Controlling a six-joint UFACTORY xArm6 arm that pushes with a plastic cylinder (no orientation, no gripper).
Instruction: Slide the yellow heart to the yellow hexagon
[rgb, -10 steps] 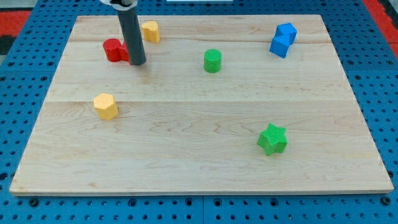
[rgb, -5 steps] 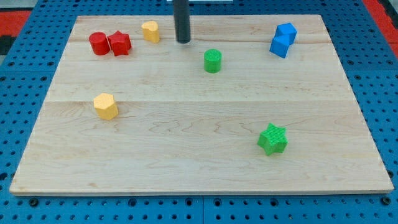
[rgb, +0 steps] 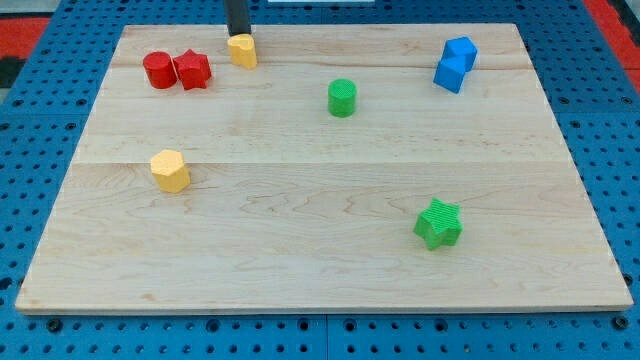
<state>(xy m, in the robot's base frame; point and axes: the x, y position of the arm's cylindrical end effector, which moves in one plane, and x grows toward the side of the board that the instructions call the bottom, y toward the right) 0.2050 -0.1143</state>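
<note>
Up near the board's top edge, left of centre, sits the yellow heart (rgb: 242, 50). My tip (rgb: 238, 35) is just behind it on the view's top side, seemingly touching it; the rod holds nothing. Well below, toward the view's left, lies the yellow hexagon (rgb: 170, 171). Left of the heart, a red cylinder (rgb: 158, 70) and red star (rgb: 192, 70) touch each other. A green cylinder (rgb: 342, 97) stands right of the heart, a blue block (rgb: 455, 63) at top right, a green star (rgb: 438, 223) at lower right, all on the wooden board (rgb: 320, 280).
</note>
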